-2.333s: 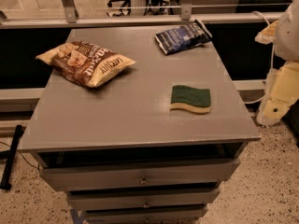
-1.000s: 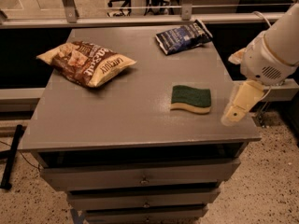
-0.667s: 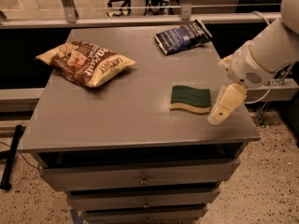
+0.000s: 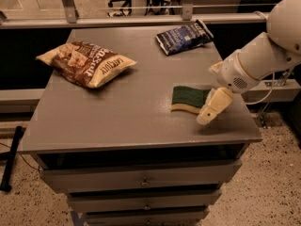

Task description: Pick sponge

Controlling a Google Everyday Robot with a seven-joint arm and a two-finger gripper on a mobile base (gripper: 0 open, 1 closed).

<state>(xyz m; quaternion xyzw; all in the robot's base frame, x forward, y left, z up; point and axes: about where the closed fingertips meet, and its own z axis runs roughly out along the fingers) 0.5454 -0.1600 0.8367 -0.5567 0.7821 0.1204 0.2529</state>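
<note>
The sponge [image 4: 188, 100] lies flat on the grey table top [image 4: 127, 112], right of the middle, with its dark green top up and pale yellow foam along its near edge. My gripper [image 4: 210, 111] hangs from the white arm that comes in from the right. It sits just right of the sponge and covers the sponge's right end. Both pale fingers show, the near one pointing down and to the left, close above the table.
A brown and cream snack bag [image 4: 87, 63] lies at the table's left. A dark blue snack bag [image 4: 183, 38] lies at the back right. The table's right edge is just beyond the gripper. Drawers [image 4: 141, 180] are below the front edge, a rail behind.
The arm has swung in from the right, off the table's side, leftward to the sponge's right end. The sponge and both bags have not moved.
</note>
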